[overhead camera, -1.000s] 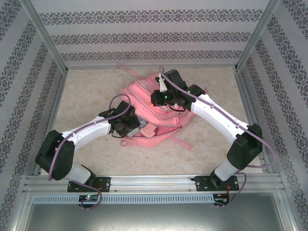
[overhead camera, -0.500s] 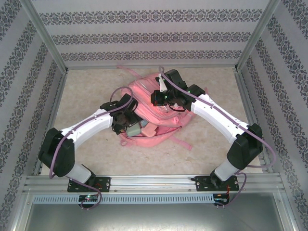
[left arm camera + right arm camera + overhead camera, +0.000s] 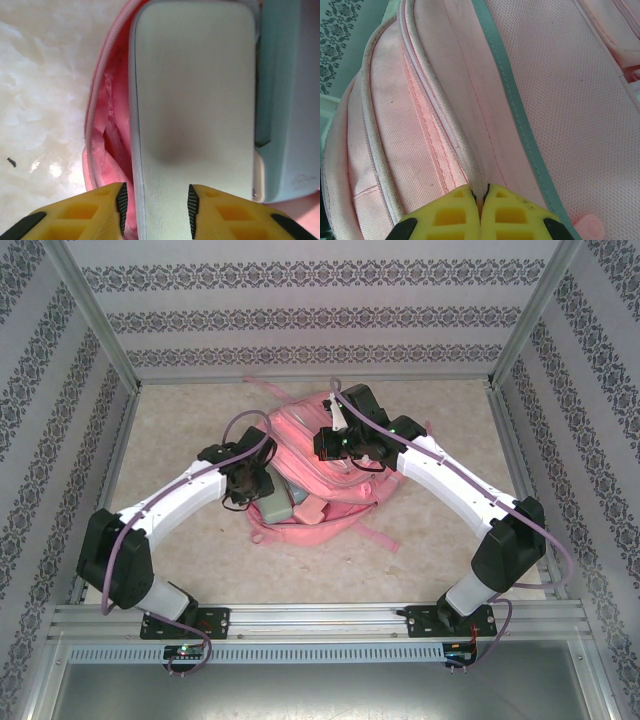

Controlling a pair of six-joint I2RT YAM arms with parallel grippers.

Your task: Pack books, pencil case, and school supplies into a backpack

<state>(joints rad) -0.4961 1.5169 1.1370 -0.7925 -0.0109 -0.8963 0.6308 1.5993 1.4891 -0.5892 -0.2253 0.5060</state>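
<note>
The pink backpack [image 3: 300,428] lies in the middle of the desk [image 3: 180,440], with one strap [image 3: 380,535] trailing toward the near edge. Both arms reach in over it.

From the left wrist we see the pencil case [image 3: 192,100], pale mint with rounded corners, lying lengthwise in the mouth of the backpack [image 3: 95,125]. Its far end is tucked inside and its near end is under the left fingers [image 3: 156,202]. These stand a narrow way apart, less than the width of the case. One is at the case's left edge and the other is over its top face. We cannot tell whether they press on it. A pale blue item [image 3: 285,100] sits just beside the case on its right, touching it. From above, the case [image 3: 280,503] shows at the backpack's near-left opening, just beside the left fingers [image 3: 255,490].

The right fingers [image 3: 481,196] are pressed together, pinching a ridge of the backpack's fabric [image 3: 580,100] where the piped seam runs, left of a grey-green trim [image 3: 520,115]. From above they sit on the backpack's top [image 3: 335,445].
</note>
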